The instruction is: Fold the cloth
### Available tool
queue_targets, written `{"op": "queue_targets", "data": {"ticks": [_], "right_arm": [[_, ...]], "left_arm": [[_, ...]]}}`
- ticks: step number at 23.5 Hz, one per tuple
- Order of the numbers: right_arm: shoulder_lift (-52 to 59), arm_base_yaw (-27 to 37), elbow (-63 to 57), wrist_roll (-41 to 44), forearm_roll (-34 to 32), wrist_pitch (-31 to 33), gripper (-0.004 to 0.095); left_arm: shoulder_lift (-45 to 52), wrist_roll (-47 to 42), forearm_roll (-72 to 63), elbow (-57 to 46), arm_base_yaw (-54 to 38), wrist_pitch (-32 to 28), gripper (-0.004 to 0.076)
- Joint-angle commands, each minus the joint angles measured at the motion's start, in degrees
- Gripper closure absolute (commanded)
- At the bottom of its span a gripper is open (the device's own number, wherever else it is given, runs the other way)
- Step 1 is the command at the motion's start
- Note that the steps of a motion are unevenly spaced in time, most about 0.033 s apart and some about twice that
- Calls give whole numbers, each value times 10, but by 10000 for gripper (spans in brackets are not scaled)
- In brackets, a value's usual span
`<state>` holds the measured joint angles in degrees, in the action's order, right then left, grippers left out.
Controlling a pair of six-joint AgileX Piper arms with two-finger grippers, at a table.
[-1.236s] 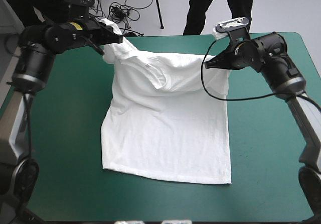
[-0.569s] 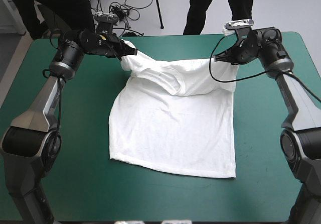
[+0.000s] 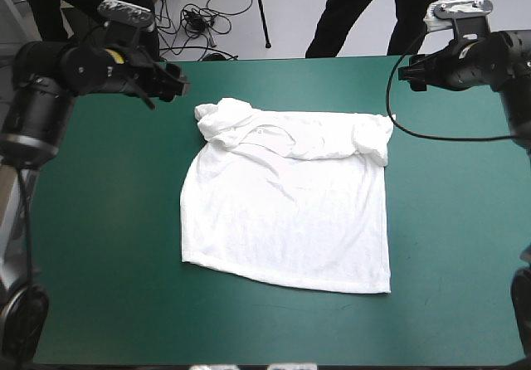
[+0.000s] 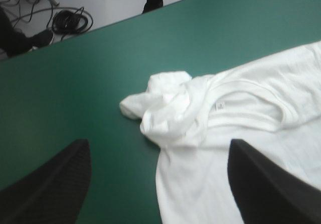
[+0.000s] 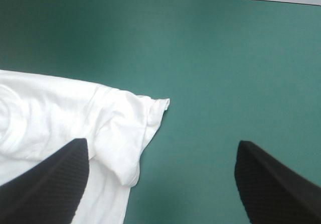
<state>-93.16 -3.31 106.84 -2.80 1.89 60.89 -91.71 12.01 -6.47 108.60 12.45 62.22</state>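
You've got the teal-green cover (image 3: pixel 99 245) filling most of the frame, lying flat, its far edge across the top.

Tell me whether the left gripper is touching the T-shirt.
Apart. The high view shows the left gripper clear of the T-shirt, with bare teal-green cover between them.

Bright even light; faint soft shadow edges the T-shirt (image 3: pixel 286 212)

Bare teal-green cover (image 3: pixel 99 245) on every side of the low, flat-lying T-shirt (image 3: pixel 286 212).
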Motion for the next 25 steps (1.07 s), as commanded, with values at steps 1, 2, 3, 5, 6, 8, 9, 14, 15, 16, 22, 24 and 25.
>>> {"op": "queue_targets", "data": {"ticks": [1,2,3,5,6,8,9,14,15,16,22,24,25], "right_arm": [[120,-25,-49,-15,3,0,168],[138,-33,-66,-15,3,5,168],[183,-56,-112,-15,-3,7,168],[236,-86,-172,1,-19,17,170],[260,-101,-204,5,-19,25,170],[288,-118,-249,18,-19,37,170],[292,-122,-259,21,-19,54,170],[295,-122,-316,28,-15,71,170],[295,-122,-322,28,-13,70,173],[296,-122,-328,28,-13,69,189],[310,-122,-373,28,-19,57,273],[313,-122,-385,28,-19,54,273],[316,-122,-391,28,-19,51,273]], "left_arm": [[111,-74,59,-72,1,40,178],[128,-83,61,-95,1,43,178],[170,-93,61,-155,1,50,178],[212,-126,59,-239,1,78,178],[224,-136,58,-280,4,88,178],[229,-156,57,-343,18,99,178],[226,-157,56,-360,25,102,178],[196,-207,54,-458,94,37,178],[186,-214,54,-469,104,33,178],[176,-217,53,-476,113,30,178],[105,-229,35,-500,146,-12,178],[83,-229,41,-500,148,-19,178],[73,-229,41,-500,148,-21,178]]}}
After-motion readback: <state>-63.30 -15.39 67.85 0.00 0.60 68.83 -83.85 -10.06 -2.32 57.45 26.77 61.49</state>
